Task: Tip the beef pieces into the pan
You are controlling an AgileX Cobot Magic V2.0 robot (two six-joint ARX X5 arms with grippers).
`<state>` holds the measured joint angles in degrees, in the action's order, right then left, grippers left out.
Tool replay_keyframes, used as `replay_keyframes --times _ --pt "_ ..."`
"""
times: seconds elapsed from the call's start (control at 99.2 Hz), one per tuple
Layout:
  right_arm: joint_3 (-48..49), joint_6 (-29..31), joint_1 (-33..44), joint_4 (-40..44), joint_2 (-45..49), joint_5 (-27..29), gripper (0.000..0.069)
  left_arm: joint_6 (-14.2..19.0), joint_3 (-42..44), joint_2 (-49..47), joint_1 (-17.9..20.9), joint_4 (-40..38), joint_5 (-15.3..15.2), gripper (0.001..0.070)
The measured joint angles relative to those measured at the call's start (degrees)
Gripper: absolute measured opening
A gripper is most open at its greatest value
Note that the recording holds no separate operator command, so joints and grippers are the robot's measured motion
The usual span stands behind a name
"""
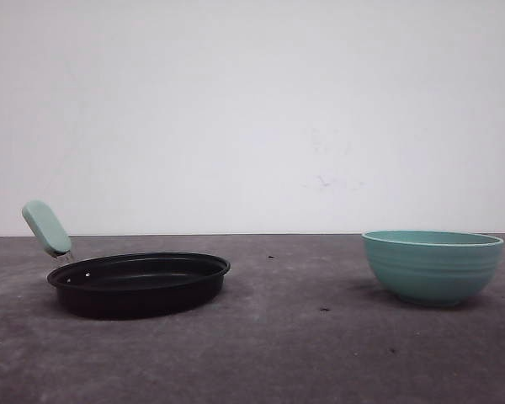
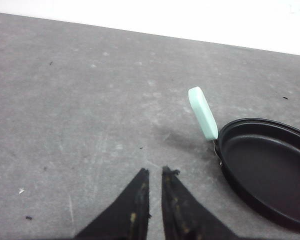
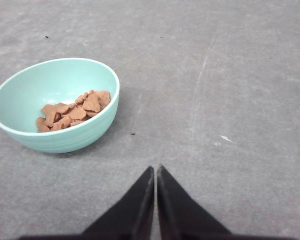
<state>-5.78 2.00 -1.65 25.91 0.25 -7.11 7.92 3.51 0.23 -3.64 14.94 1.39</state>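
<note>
Two vessels sit well apart on the grey, scuffed tabletop [image 1: 278,353]: in the front view the shallow round black frying pan [image 1: 139,284] lies at about eight o'clock, its short mint-green handle [image 1: 46,228] angled up toward ten o'clock, and the deeper teal ribbed bowl [image 1: 432,266] stands at about four o'clock. The pan looks bare inside, its dark floor clean in the left wrist view, so I judge the pour not yet begun. The beef pieces [image 3: 72,114], a small heap of reddish-brown, orange-tinted flat chunks, lie in the bowl, piled against one side of its floor rather than spread. The left gripper [image 2: 155,172] hangs over bare table beside the pan handle with its black fingers almost together and nothing between them; the right gripper [image 3: 155,169] hovers near the bowl, likewise drawn nearly closed and empty, though the narrow slit between the tips may or may not be a true gap. The main risk, as I see it, is the long carry: the bowl has a smooth, rounded wall, so a pinch on its rim could slip or tilt early and scatter chunks on the table. The pan is shallow too, so a fast tip could send light pieces bouncing over its low rim.
</note>
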Motion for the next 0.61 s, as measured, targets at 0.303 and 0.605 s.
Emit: replay_keyframes --times 0.303,0.605 --pt "0.0 0.0 0.0 0.0 0.0 0.0 0.0007 -0.02 0.0 0.0 0.0 0.0 0.0 0.002" --pt "0.0 1.86 0.0 -8.02 0.0 -0.44 0.0007 0.0 0.0 0.0 0.0 -0.02 0.0 0.002"
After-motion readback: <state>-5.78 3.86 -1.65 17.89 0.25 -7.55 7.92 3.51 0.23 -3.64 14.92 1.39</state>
